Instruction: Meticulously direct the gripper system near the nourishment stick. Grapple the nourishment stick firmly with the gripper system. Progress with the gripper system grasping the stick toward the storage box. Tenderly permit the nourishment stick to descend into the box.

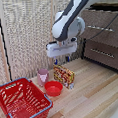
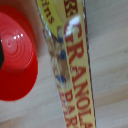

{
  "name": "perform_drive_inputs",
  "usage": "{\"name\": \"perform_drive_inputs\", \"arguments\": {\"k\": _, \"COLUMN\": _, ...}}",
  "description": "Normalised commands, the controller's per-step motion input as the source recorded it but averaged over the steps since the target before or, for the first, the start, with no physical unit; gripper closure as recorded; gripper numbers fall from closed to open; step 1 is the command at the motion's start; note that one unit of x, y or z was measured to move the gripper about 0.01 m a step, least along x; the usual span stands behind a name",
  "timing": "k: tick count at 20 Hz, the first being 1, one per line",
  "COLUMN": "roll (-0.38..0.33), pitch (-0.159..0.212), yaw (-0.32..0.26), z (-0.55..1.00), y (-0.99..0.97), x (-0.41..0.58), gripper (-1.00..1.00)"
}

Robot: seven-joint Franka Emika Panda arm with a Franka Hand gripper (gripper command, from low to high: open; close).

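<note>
1. The white rounded robot arm with its boxy white head [image 1: 63, 58] hangs just above the flat yellow-orange snack packet with red patches [image 1: 63, 75], its two short dark, blue-tipped fingers [image 1: 56, 60] pointing down at the packet's upper edge
2. The jaws are wide open; the fingers look just above the packet, and I cannot tell whether they touch it
3. The packet stands upright on its edge on the pale wooden desk [image 1: 97, 95], near the middle of the exterior view
4. The wrist view looks straight down on the packet [image 2: 72, 70]; red letters along it read "GRANOLA BAR"
5. A small round red bowl [image 1: 53, 88] sits on the desk just beside the packet, on the exterior view's left; the wrist view shows it [image 2: 17, 55] close to the packet too
6. A pink cup [image 1: 43, 76] stands just behind the bowl
7. The large red lattice-sided basket with a grey-blue rim [image 1: 22, 101] rests at the exterior view's lower left, apart from the packet, left of the bowl
</note>
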Motion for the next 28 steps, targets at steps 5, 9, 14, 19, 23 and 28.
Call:
{"name": "perform_drive_inputs", "arguments": {"k": 5, "roll": -0.058, "pitch": 0.015, "yaw": 0.137, "z": -0.42, "y": -0.11, "x": 0.041, "gripper": -1.00}}
{"name": "perform_drive_inputs", "arguments": {"k": 9, "roll": -0.047, "pitch": 0.000, "yaw": 0.133, "z": -0.24, "y": -0.08, "x": 0.099, "gripper": 1.00}}
{"name": "perform_drive_inputs", "arguments": {"k": 14, "roll": -0.010, "pitch": 0.002, "yaw": 0.038, "z": -0.06, "y": 0.00, "x": 0.026, "gripper": 1.00}}
{"name": "perform_drive_inputs", "arguments": {"k": 19, "roll": 0.000, "pitch": -0.010, "yaw": 0.000, "z": 0.00, "y": 0.00, "x": 0.000, "gripper": 1.00}}
{"name": "perform_drive_inputs", "arguments": {"k": 23, "roll": 0.004, "pitch": 0.000, "yaw": -0.030, "z": 0.09, "y": 0.00, "x": 0.000, "gripper": 1.00}}
{"name": "perform_drive_inputs", "arguments": {"k": 28, "roll": 0.052, "pitch": 0.010, "yaw": -0.004, "z": 0.70, "y": -0.06, "x": 0.010, "gripper": 1.00}}
